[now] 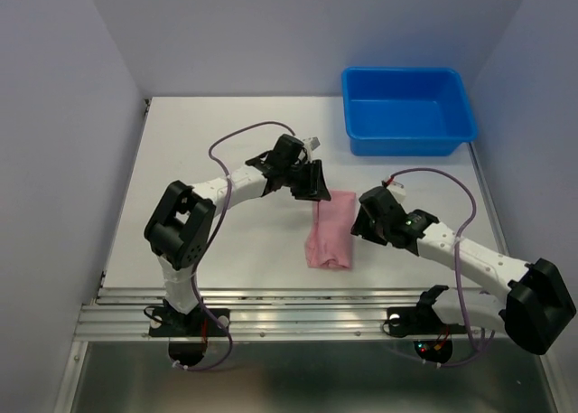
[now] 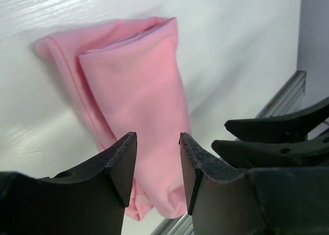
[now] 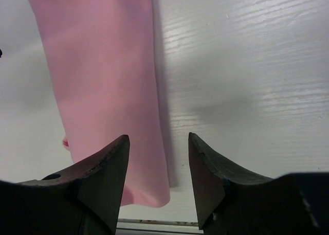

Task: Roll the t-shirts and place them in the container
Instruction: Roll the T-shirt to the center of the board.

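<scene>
The t-shirt [image 1: 330, 232] lies folded mid-way across the counter [image 1: 226, 142]; your left end effector [image 2: 158, 137] at its 12 o'clock and right end effector [image 3: 158, 137] at 3 o'clock gape empty; catching one thin layer risks unfolding, not rolling.

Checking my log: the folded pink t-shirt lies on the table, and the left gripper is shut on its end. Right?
No: the left gripper is open, its fingers apart with the t-shirt showing between them, as the left wrist view shows. The t-shirt does lie folded on the table.
</scene>
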Robot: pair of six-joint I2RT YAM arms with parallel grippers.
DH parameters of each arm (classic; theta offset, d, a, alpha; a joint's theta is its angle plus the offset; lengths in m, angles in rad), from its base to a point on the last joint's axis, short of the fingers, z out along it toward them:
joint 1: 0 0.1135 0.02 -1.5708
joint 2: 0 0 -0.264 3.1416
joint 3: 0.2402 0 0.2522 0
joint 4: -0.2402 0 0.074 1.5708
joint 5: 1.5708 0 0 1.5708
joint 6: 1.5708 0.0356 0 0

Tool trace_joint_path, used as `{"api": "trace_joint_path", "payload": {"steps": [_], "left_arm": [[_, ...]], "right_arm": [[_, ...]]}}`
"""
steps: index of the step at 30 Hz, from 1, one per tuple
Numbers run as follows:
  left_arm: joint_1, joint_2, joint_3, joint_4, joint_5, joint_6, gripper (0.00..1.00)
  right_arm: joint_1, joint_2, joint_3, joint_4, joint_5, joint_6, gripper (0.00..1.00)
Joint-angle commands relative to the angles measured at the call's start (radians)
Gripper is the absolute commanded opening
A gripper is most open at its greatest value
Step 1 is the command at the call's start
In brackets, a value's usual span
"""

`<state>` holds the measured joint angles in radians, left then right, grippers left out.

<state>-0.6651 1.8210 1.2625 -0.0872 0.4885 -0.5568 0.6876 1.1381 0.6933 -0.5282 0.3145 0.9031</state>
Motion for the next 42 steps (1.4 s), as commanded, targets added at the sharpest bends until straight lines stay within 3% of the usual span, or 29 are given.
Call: {"api": "trace_joint_path", "payload": {"steps": [1,2,3,6,7,9,11,17,23,33,42], "left_arm": [[0.007,0.006,0.020,-0.022,-0.067,-0.021,0.49],[0.009,-0.002,0.011,-0.002,-0.062,-0.023,0.45],[0.009,-0.011,-0.011,0.007,-0.041,-0.023,0.27],[0.006,-0.072,-0.063,0.030,0.008,-0.028,0.00],[-0.002,-0.113,-0.077,0.030,0.021,-0.026,0.00],[-0.014,-0.153,-0.127,0.033,0.061,-0.028,0.00],[-0.036,-0.198,-0.184,0.046,0.116,-0.035,0.00],[-0.082,-0.279,-0.378,0.223,0.225,-0.126,0.00],[-0.157,-0.224,-0.443,0.362,0.268,-0.192,0.00],[-0.125,-0.108,-0.517,0.440,0.206,-0.172,0.00],[-0.082,-0.065,-0.542,0.417,0.211,-0.124,0.00]], "right_arm": [[-0.014,0.012,0.000,0.117,-0.077,-0.027,0.53],[-0.014,0.018,-0.001,0.126,-0.089,-0.039,0.52],[-0.014,0.023,-0.003,0.134,-0.101,-0.041,0.47],[-0.014,0.048,0.000,0.135,-0.109,-0.055,0.35],[-0.014,0.054,0.003,0.137,-0.109,-0.058,0.25],[-0.014,0.074,0.023,0.137,-0.094,-0.072,0.15],[-0.023,0.107,0.058,0.137,-0.083,-0.092,0.12],[-0.098,0.201,0.132,0.169,-0.120,-0.170,0.11],[-0.158,0.351,0.241,0.198,-0.158,-0.245,0.11],[-0.200,0.506,0.370,0.223,-0.173,-0.311,0.10],[-0.246,0.604,0.368,0.224,-0.163,-0.363,0.10]]}}
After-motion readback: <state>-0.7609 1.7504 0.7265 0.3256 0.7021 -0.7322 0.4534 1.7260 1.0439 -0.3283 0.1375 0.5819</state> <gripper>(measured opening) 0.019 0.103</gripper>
